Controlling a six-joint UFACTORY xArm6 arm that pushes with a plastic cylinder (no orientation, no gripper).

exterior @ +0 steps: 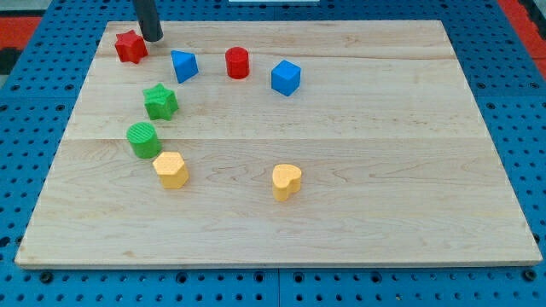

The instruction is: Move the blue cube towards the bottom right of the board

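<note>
The blue cube (286, 78) sits on the wooden board (384, 170) near the view's top, a little right of centre. My tip (152, 38) is at the view's top left, just right of the red star block (130, 47) and far left of the blue cube. A blue wedge-like block (183, 66) and a red cylinder (237, 63) lie between my tip and the blue cube.
A green star block (160, 101) and a green cylinder (142, 139) lie at the left. A yellow hexagonal block (171, 170) is below them. A yellow heart block (287, 182) sits at lower centre. Blue pegboard (512, 128) surrounds the board.
</note>
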